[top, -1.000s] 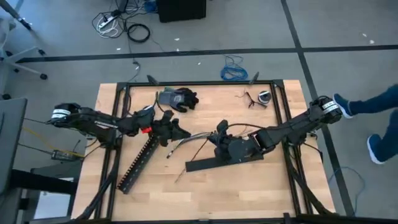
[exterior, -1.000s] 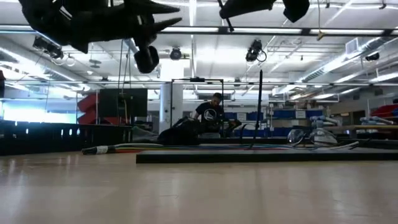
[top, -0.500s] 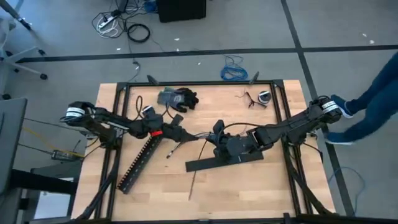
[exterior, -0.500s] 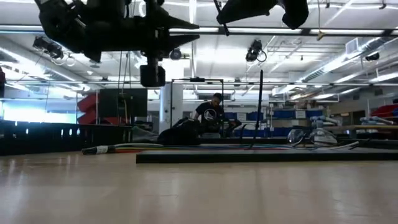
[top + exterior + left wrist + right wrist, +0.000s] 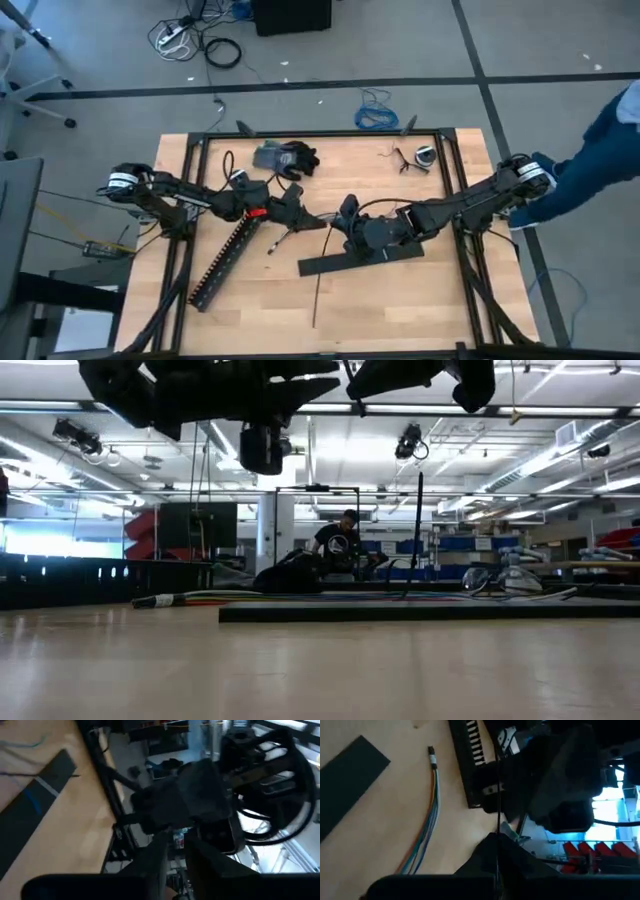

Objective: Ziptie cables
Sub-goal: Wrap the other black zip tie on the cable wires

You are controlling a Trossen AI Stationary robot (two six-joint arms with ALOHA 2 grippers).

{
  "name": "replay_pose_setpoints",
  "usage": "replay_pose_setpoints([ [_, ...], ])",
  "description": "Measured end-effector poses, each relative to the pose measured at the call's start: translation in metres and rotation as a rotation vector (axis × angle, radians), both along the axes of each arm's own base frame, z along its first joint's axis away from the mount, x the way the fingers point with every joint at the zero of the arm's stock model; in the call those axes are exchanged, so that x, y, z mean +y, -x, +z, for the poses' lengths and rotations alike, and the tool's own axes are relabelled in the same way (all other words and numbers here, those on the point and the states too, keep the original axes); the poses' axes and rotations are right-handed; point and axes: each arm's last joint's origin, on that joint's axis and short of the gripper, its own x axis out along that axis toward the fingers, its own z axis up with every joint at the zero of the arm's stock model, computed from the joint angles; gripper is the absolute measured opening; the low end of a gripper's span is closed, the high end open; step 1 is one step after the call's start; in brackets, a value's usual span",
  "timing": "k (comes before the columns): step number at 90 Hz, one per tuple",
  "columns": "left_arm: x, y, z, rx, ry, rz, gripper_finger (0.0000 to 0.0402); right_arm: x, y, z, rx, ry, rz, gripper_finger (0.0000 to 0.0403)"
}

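Two arms meeting mid-table (image 5: 420, 310), ziptie (image 5: 317, 296) below

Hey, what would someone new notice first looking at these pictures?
The two arms meeting nose to nose above mid-table, left tool facing right tool. A thin black ziptie angles down toward the front edge, and a long slotted duct lies diagonally at the table's left.

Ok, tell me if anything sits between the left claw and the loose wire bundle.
Nothing visible does. The thin blue, green and white wire bundle lies uncovered on the wooden table, beside the long black slotted duct. The left claw hangs above the table close by.
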Motion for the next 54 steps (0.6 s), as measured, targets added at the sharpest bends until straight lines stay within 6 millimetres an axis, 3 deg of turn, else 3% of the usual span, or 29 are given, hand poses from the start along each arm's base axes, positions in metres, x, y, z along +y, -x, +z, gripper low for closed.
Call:
replay_pose_setpoints([
  [54, -0.0011, -0.0001, 0.0002, 0.002, 0.014, 0.011, 0.0058, -0.0045, -0.0018, 0.0006, -0.006, 0.000, -0.010, 0.0000],
])
